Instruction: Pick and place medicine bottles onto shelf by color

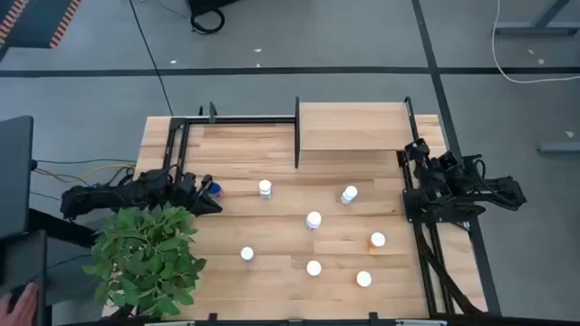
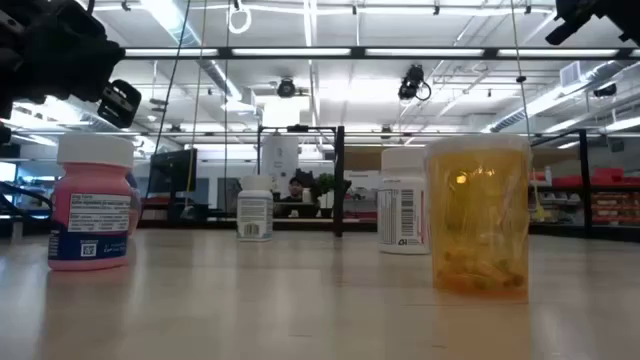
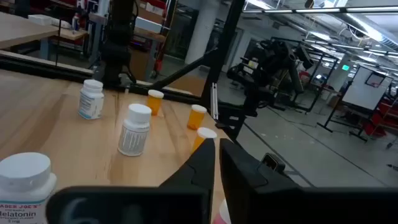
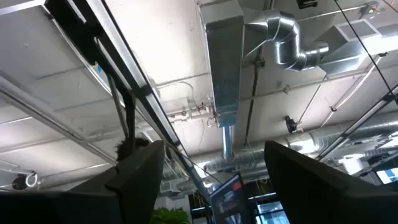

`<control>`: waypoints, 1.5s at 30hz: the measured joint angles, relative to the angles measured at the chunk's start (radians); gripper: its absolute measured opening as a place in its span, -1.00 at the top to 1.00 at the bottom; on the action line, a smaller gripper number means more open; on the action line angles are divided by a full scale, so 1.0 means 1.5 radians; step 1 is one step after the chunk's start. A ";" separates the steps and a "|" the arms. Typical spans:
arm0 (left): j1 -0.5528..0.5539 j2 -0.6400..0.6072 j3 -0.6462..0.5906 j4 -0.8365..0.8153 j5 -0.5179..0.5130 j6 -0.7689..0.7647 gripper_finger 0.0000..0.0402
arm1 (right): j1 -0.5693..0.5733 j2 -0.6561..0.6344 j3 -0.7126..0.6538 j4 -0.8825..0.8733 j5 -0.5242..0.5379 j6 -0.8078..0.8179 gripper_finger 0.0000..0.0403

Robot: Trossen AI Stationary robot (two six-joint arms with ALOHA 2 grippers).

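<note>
White-capped orange bottle [image 2: 479, 215], pink bottle [image 2: 91, 205], green plant [image 1: 147, 257].

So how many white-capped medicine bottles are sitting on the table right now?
7 in the high view: upper row and, middle, right, front row. The plant may hide more.

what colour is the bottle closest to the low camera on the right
Translucent orange bottle, the contents showing through; the low view shows it best.

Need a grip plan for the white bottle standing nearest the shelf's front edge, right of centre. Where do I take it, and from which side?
Grip the bottle around its body just under the white cap, coming from above. It stands roughly upright with bare table around it, so the open right gripper, the nearer one, could probably close across the round body unobstructed.
</note>
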 joint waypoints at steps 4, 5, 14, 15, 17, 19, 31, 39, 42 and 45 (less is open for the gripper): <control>0.000 0.000 0.000 0.000 0.000 0.000 0.87 | 0.000 0.000 0.000 0.000 0.000 0.000 -0.41; 0.000 0.000 0.000 0.000 0.000 0.000 0.87 | 0.000 0.000 0.000 0.000 0.000 0.000 -0.41; 0.000 0.000 0.000 0.000 0.000 0.000 0.82 | 0.000 0.000 0.000 0.000 0.000 0.000 -0.41; 0.000 0.000 0.000 0.000 0.000 0.000 0.83 | 0.000 0.000 0.000 0.000 0.000 0.000 -0.41; 0.000 0.000 0.000 0.000 0.000 0.000 0.84 | 0.000 0.000 0.000 0.000 0.000 0.000 -0.41; 0.000 0.000 0.000 0.000 0.000 0.000 0.86 | 0.000 0.000 0.000 0.000 0.000 0.000 -0.41; 0.000 0.000 0.000 0.000 0.000 0.000 0.83 | 0.000 0.000 0.000 0.000 0.000 0.000 -0.41; 0.000 0.000 0.000 0.000 0.000 0.000 0.85 | 0.000 0.000 0.000 0.000 0.000 0.000 -0.41; 0.000 0.000 0.000 0.000 0.000 0.000 0.86 | 0.000 0.000 0.000 0.000 0.000 0.000 -0.41; 0.000 0.000 0.000 0.000 0.000 0.000 0.84 | 0.000 0.000 0.000 0.000 0.000 0.000 -0.41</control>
